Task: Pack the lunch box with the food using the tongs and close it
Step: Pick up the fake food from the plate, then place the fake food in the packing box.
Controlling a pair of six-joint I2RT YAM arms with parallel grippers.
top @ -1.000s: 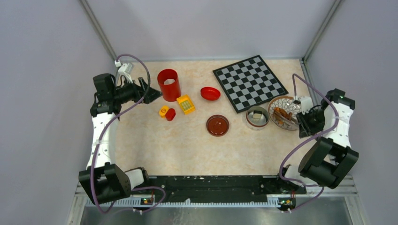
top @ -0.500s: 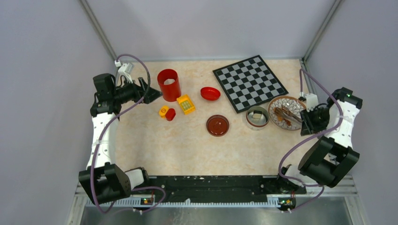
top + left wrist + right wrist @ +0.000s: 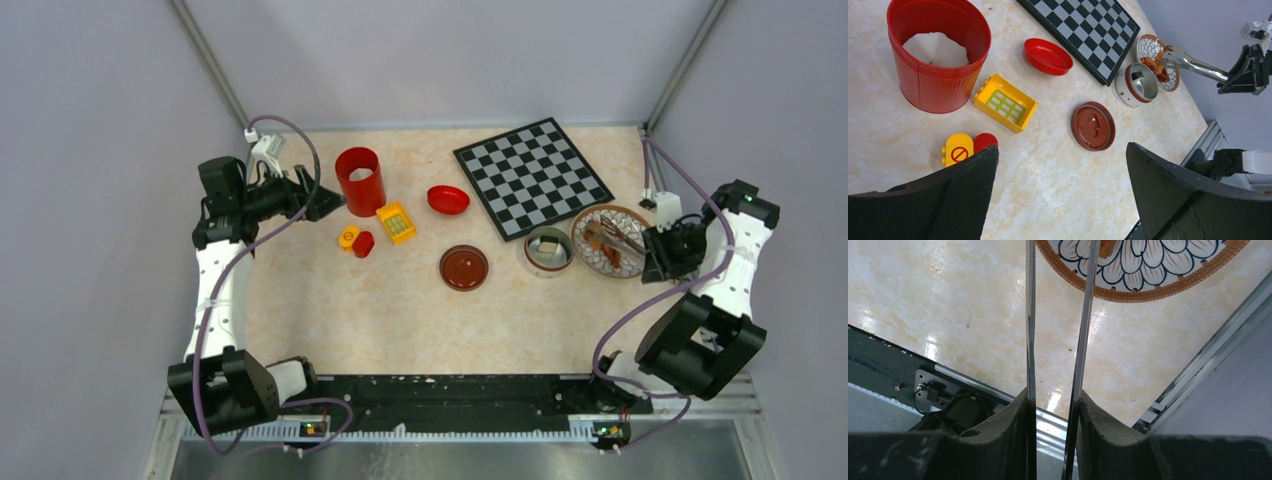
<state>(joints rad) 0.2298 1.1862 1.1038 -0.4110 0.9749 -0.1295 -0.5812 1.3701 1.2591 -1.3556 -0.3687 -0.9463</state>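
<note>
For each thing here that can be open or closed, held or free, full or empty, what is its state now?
lunch box: open, a pale chunk inside.
lid: off, lying on the table, apart from the lunch box.
tongs: held by the right gripper, tips over the plate.
left gripper: open, empty.
plate: fried pieces on it.
red cup: upright, something white inside.
red bowl: upright, empty.

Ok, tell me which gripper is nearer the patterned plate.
Right. The right gripper, shut on the tongs, sits just off the patterned plate's right edge, the tongs reaching over it. The left gripper is open, far off on the opposite side, beside the red bucket.
</note>
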